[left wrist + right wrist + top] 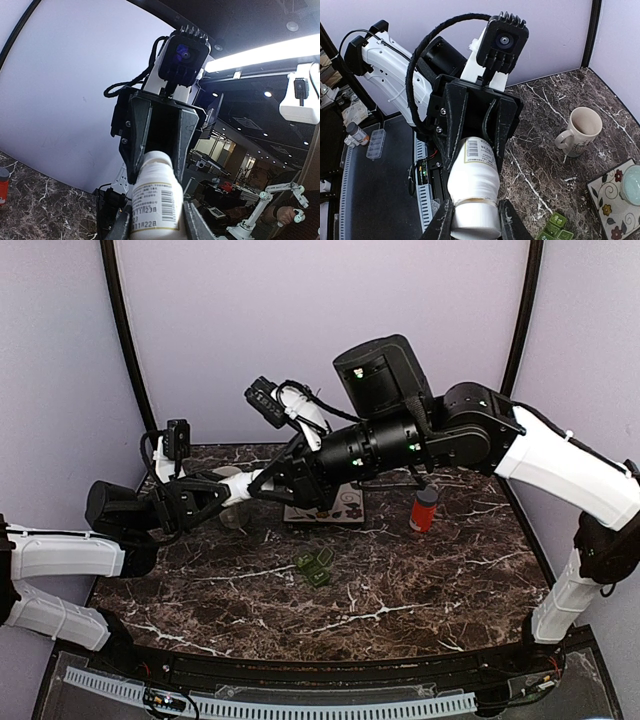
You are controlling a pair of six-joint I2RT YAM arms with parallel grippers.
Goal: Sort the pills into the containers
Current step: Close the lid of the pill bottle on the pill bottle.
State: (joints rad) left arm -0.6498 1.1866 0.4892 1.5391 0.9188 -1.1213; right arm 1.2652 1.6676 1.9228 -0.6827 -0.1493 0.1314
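Gripping one white pill bottle [474,172] in mid-air, the left tool [156,223] clamps its body and the right tool [474,227] its cap [476,215], probably to unscrew it, up behind the green pill box [314,566] lying on the counter [430,585].

From high behind the arms, the top view looks down over the whole table [420,590], pill box [315,565] at centre. The left wrist camera [502,42] hugs the white bottle [155,200] and tilts up at the ceiling [260,20], facing the right wrist camera [182,52]. That one stares straight back, angled down, sharing table and pill box with the top view.
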